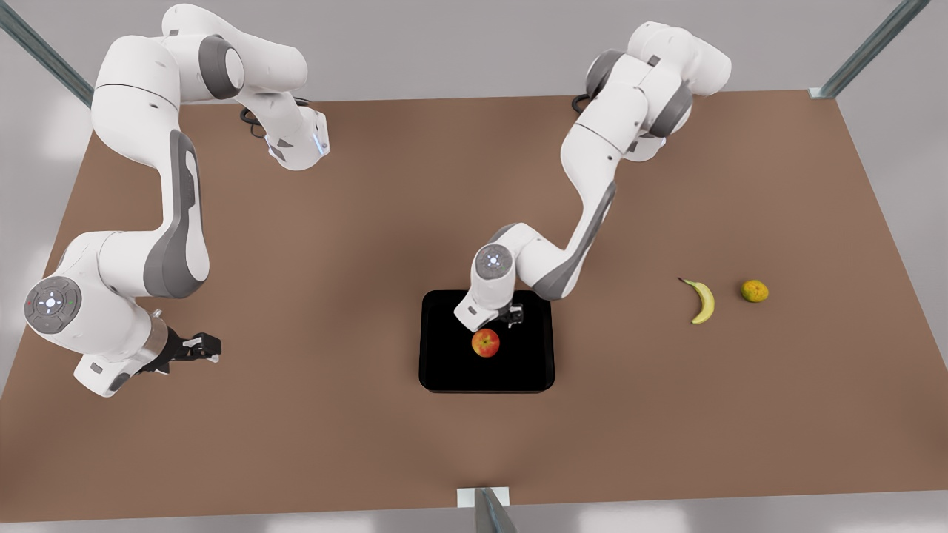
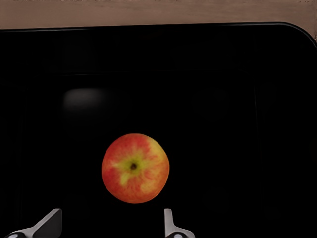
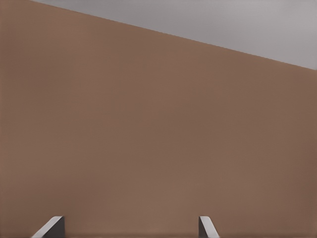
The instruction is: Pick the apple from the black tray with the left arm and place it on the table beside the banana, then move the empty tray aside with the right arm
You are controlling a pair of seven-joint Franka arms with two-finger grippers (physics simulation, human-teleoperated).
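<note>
The red apple [image 1: 486, 343] with a yellow blush lies inside the glossy black tray [image 1: 444, 355] near the table's [image 1: 333, 244] middle. My left gripper [image 1: 512, 317] hovers over the tray just behind the apple, open and holding nothing. In the left wrist view the apple [image 2: 135, 168] sits on the tray floor [image 2: 233, 99] just ahead of the left gripper [image 2: 111, 224], whose fingertips [image 2: 52, 220] stand apart. The banana [image 1: 702, 301] lies on the table toward the front view's right. My right gripper [image 1: 209, 346] waits open at the front view's left; the right wrist view has the gripper [image 3: 129, 227] over bare table [image 3: 148, 139].
A dull yellow-orange citrus fruit [image 1: 754, 291] lies just to the right of the banana in the front view. Brown tabletop stretches between the tray and the banana. A small bracket [image 1: 483, 497] sits at the table's near edge.
</note>
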